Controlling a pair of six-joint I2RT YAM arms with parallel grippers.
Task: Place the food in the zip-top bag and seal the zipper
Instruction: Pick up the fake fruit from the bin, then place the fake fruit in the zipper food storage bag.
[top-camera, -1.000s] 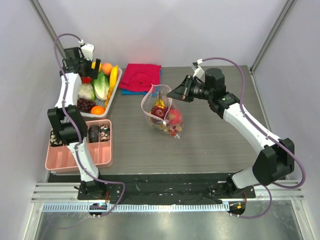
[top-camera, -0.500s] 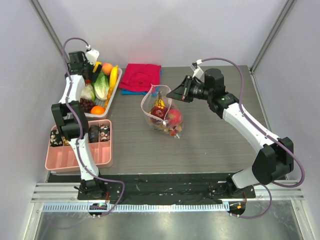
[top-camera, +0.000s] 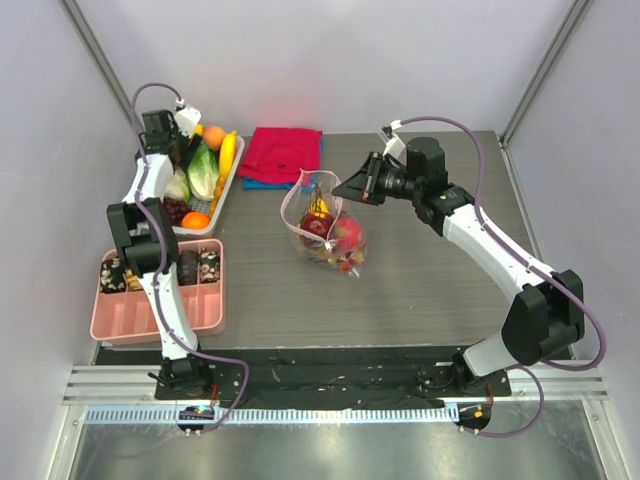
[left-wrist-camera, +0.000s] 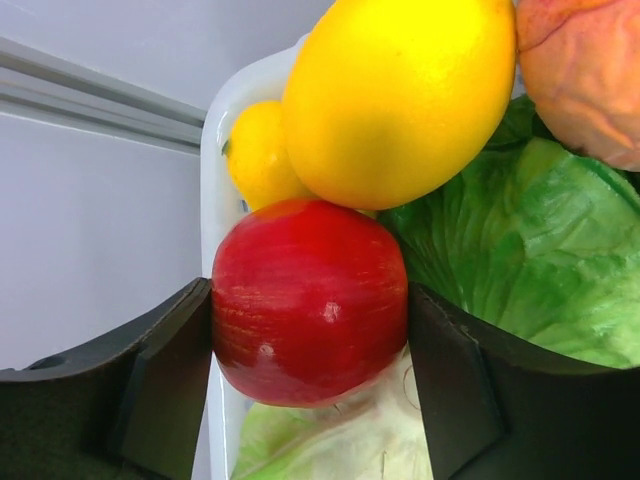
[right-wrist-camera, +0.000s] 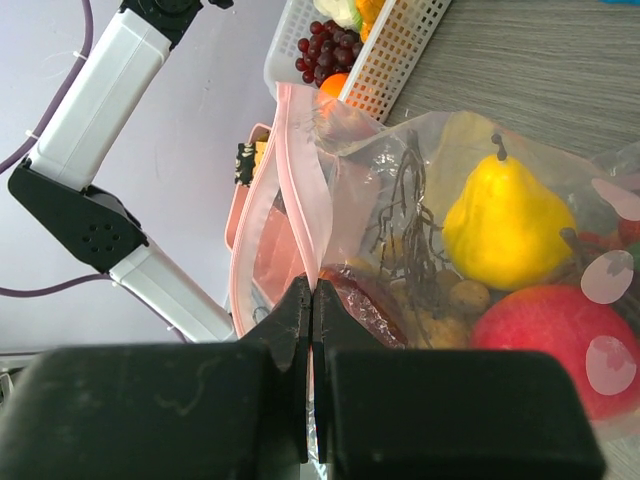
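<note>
The clear zip-top bag stands open mid-table with several toy foods in it, among them a yellow pear and a red apple. My right gripper is shut on the bag's pink zipper strip and holds the mouth up. My left gripper is down in the white basket. Its two fingers press both sides of a red apple. A yellow lemon and green cabbage lie beside it.
The basket also holds an orange, a banana, grapes and another orange fruit. A pink divided tray sits at the front left. A red folded cloth lies at the back.
My left gripper moved down at the basket's far left corner onto the fruit, closing round the red apple. The right arm and bag stayed still.
</note>
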